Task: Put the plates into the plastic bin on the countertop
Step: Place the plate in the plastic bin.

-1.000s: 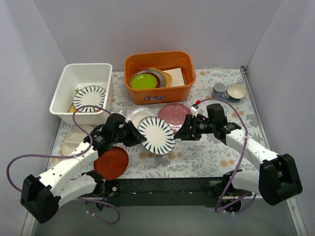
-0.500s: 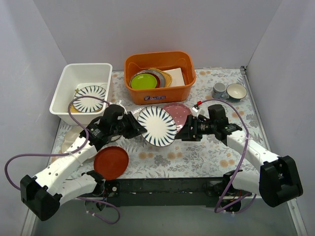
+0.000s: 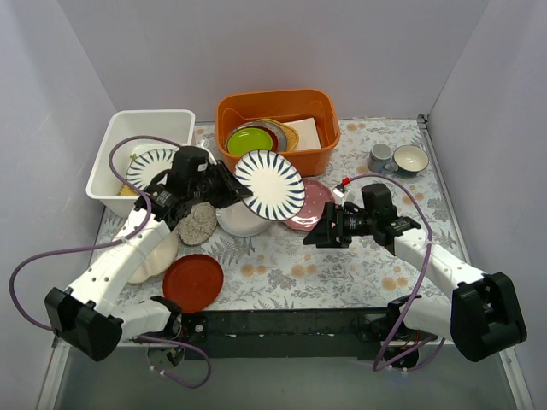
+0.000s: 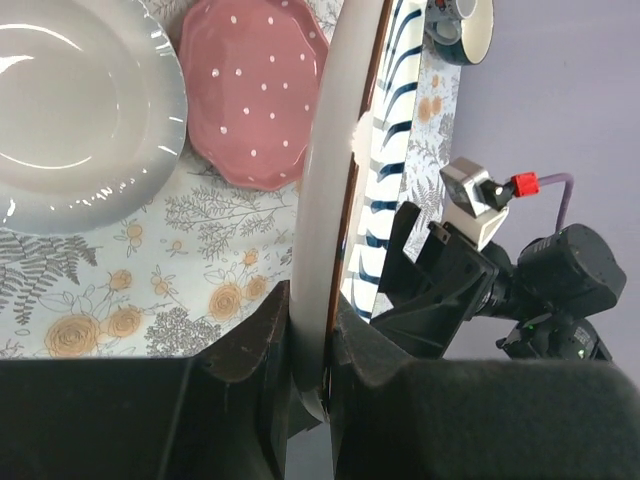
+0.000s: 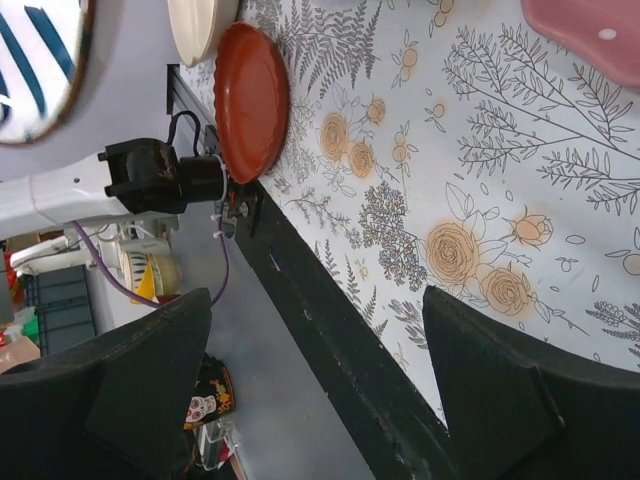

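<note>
Pinching striped plate point(image 3: 270, 184) by its rim with left gripper point(image 4: 310, 335), holding right gripper point(image 3: 314, 237) wide, empty; counting second striped plate point(image 3: 154, 166) inside plastic bin point(image 3: 149, 117), leaving other plates outside it.

Two striped plates point(image 3: 270, 184); one pink plate point(image 3: 312, 203); one red-orange plate point(image 3: 193, 283); two cups point(image 3: 381, 156); one white bin point(image 3: 109, 161); one orange tub point(image 3: 273, 96).

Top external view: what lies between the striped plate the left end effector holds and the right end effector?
The pink scalloped plate lies there, flat on the countertop, partly hidden by the held striped plate; the top external view shows this.
</note>
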You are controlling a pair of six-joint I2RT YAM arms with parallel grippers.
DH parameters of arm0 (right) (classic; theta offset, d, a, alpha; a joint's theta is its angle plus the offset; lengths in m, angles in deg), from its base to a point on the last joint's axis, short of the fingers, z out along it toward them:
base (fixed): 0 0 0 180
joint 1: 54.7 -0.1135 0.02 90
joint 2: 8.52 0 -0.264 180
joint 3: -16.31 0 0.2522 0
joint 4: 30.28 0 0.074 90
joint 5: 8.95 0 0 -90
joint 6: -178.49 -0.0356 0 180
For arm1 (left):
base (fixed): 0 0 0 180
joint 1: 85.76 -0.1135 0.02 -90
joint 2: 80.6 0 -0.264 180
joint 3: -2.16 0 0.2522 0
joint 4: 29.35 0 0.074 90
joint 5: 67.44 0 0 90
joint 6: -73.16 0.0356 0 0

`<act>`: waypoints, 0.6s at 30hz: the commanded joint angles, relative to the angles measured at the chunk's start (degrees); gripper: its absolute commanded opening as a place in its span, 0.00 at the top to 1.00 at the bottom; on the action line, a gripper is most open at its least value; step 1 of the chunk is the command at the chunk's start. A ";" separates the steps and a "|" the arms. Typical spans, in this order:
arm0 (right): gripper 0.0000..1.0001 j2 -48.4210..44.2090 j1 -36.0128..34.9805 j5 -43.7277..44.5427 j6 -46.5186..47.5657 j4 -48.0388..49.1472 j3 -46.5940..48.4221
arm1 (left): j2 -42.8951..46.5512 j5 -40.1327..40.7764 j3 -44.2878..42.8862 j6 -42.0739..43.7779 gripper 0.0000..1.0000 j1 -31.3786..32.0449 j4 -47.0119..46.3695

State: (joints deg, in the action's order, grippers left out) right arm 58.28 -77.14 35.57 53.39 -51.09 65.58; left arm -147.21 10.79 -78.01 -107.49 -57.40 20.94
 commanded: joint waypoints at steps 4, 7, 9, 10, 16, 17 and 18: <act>0.06 -1.94 0.55 -1.72 1.43 0.90 -1.23 | -1.41 -7.64 -11.27 2.41 1.00 -6.29 -4.80; 0.05 -1.86 0.55 -1.72 1.43 0.98 -1.58 | -3.52 -8.79 -14.95 2.15 1.00 -8.23 -5.51; 0.05 -1.86 0.64 -1.72 1.60 0.90 -1.49 | -5.37 -9.67 -16.81 2.23 1.00 -9.37 -5.86; 0.05 -1.94 0.64 -1.72 1.60 0.81 -1.58 | -5.98 -9.85 -18.82 2.15 1.00 -9.64 -5.77; 0.05 -1.94 0.99 -1.55 2.13 0.11 -1.76 | -11.26 -10.99 -25.60 2.41 1.00 -12.53 -4.81; 0.05 -1.94 1.08 -1.46 2.22 0.02 -1.76 | -11.78 -10.99 -27.52 2.41 1.00 -13.41 -4.54; 0.05 -2.12 1.08 -1.37 2.39 -0.24 -1.84 | -12.40 -10.99 -28.41 2.32 1.00 -13.77 -4.45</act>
State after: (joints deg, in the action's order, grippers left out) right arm 57.41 -76.44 35.22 54.36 -51.17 63.92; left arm -159.76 3.47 -99.28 -104.86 -69.16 21.78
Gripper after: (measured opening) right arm 0.949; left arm 0.142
